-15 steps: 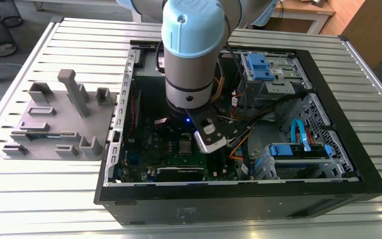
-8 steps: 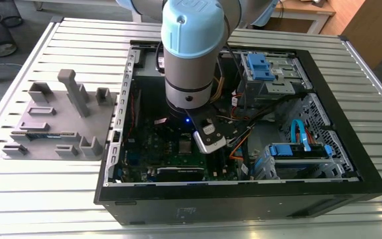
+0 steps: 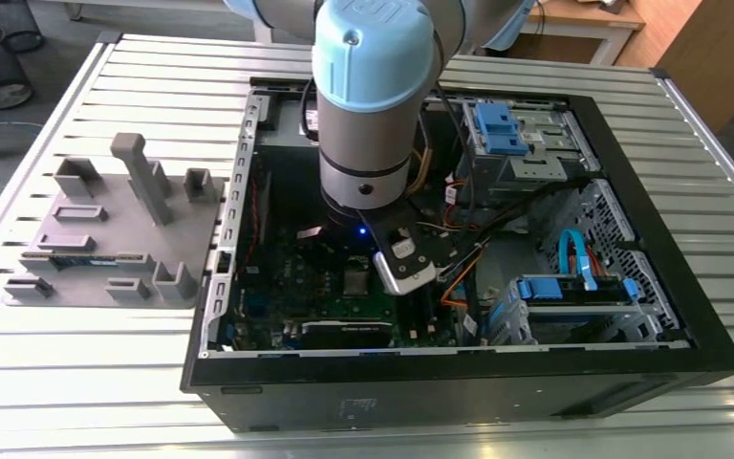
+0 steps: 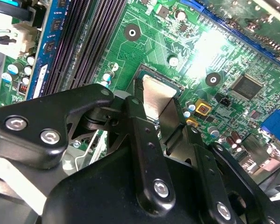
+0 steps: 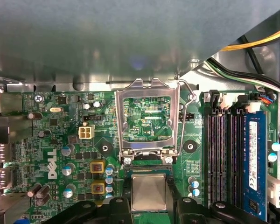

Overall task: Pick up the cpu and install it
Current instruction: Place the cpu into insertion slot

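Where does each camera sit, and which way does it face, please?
Exterior view: off the arm, looking down into the open computer case; the arm shows.
First wrist view: on the arm, facing the motherboard; the pincer shows.
Second wrist view: on the arm, looking past the pincer's fingers.
Both wrist views share the cpu, gripped.

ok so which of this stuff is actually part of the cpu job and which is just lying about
Part of the job: the cpu, the gripper closed on its sides, the open socket frame on the motherboard.
Just there: the blue memory stick, the yellow cable, the grey fixture beside the computer case.
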Controlling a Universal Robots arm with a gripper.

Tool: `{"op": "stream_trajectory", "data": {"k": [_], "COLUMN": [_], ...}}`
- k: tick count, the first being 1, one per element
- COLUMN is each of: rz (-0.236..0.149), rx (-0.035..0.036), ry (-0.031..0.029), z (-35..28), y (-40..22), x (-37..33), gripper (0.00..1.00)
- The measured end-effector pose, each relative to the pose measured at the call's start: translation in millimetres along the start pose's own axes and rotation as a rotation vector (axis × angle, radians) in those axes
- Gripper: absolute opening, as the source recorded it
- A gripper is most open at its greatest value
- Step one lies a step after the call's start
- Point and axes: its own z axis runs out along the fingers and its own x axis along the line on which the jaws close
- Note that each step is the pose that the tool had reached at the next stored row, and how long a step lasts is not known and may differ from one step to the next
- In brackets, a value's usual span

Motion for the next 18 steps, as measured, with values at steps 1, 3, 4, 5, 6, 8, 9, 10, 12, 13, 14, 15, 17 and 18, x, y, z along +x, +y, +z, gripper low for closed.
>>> {"op": "stream_trajectory", "data": {"k": [1,3,4,5,6,8,9,10,12,13,14,15,17,18], "rz": [0.000,0.000,0.000,0.000,0.000,0.000,0.000,0.000,0.000,0.000,0.000,0.000,0.000,0.000], "rx": [0.0000,0.0000,-0.0001,-0.0006,-0.0007,-0.0007,-0.0003,-0.0001,-0.0001,-0.0001,0.0000,0.0000,-0.0001,0.0000], "ry": [0.0000,0.0000,-0.0002,-0.0008,-0.0007,0.0000,0.0001,0.0000,0.0000,0.0000,0.0000,0.0000,0.0000,0.0000], "z": [0.0,0.0,0.1,0.3,0.3,0.3,0.1,0.1,0.1,0.1,0.0,0.1,-0.2,-0.5], "y": [0.0,0.0,0.0,0.1,0.1,0.1,0.0,0.0,0.0,0.0,0.0,0.0,0.1,0.1], "x": [0.0,-0.1,-0.2,-0.4,-0.4,-0.3,-0.2,-0.2,-0.3,-0.3,-0.3,-0.4,-0.4,-0.4], "gripper": [0.38,0.38,0.38,0.40,0.40,0.51,0.51,0.51,0.51,0.51,0.51,0.51,0.51,0.51]}}
